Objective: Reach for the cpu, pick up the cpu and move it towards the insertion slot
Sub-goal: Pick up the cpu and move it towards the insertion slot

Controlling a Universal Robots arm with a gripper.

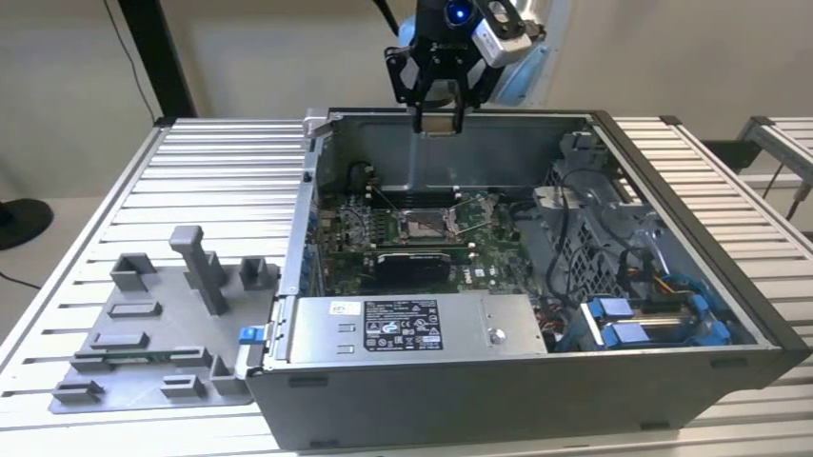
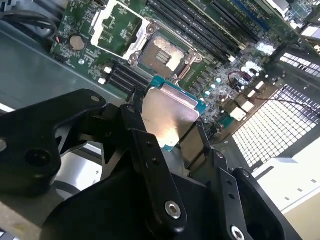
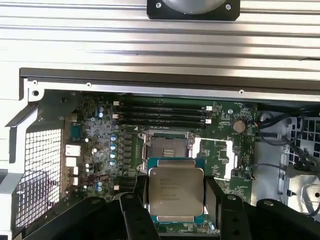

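The cpu point(image 3: 176, 191), its silvery face showing in both wrist views, is clamped by its edges between the jaws of the gripper point(image 1: 439, 122), held in the air above the open computer case point(image 1: 711, 286), over the motherboard's open insertion slot point(image 3: 167, 148) but well apart from it.

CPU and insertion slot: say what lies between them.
Nothing but open air. In the exterior view the gripper holds the cpu above the case, with the insertion slot uncovered below.
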